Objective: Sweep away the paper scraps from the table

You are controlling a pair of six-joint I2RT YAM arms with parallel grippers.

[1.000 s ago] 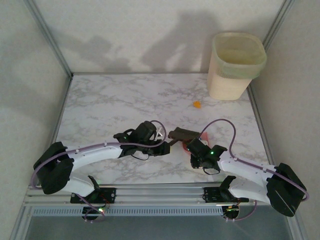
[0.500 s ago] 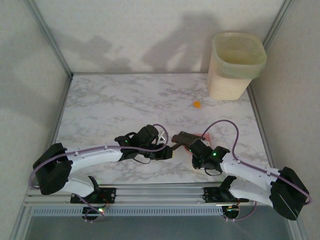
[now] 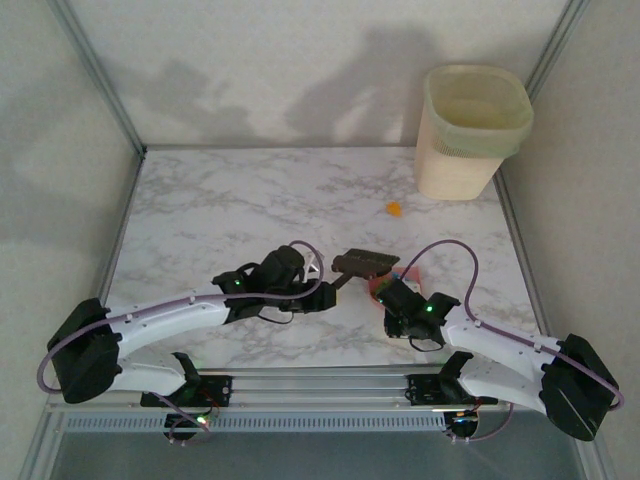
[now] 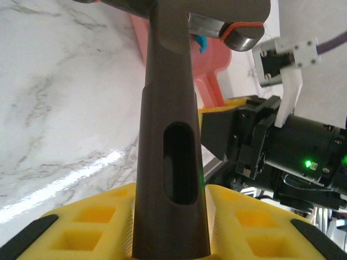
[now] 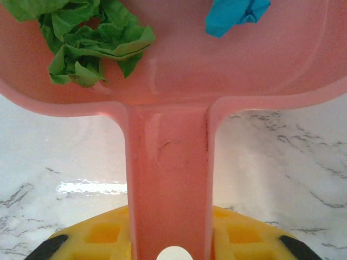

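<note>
As right tool [image 5: 171, 238] clamps dustpan [image 5: 168, 157], scraps [image 5: 89, 46] lie inside.

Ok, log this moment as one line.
left gripper: shut on brush | right gripper: shut on dustpan | in dustpan: green scrap, blue scrap | on table: orange scrap near bin

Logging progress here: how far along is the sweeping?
Done: a green scrap and a blue scrap lie in the dustpan. In hand: left gripper grips the brush, right gripper the dustpan handle. Left: one orange scrap on the table, near the bin.
</note>
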